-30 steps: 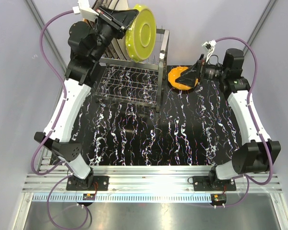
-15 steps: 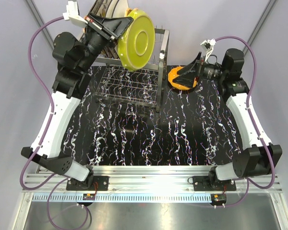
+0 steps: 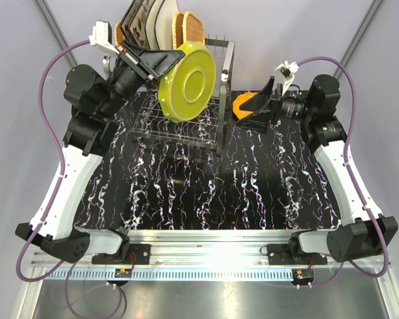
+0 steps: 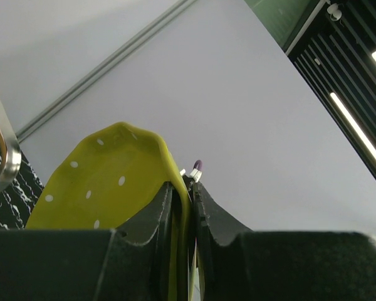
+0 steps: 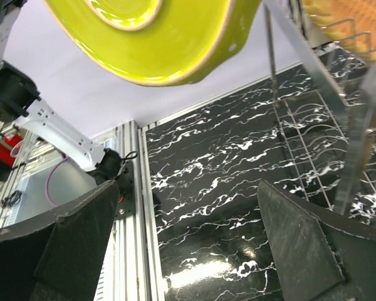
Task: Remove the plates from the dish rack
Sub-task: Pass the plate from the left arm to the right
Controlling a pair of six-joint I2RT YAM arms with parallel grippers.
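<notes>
Overhead, left gripper (image 3: 162, 64) was clamped on rim of round yellow-green, white-dotted plate (image 3: 186, 83), held on edge in air above lower shelf of shiny steel wire dish rack (image 3: 220, 133). Cream plates (image 3: 161, 20) and tan woven wicker plates (image 3: 189, 28) stood upright in top prongs. Right gripper (image 5: 188, 188) gaped wide, empty, by orange plate (image 3: 243, 103) on black marbled table (image 3: 253, 186). Dotted plate looked stiff, glossy, likely slippery, chippable against steel. Deep rim pinch seemed the only workable hold.

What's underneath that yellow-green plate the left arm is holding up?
The plate, pinched by the left end effector, hangs above the wire shelf of the dish rack, with the black marbled table showing through. The patch of shelf right beneath the plate is covered, so unseen.
</notes>
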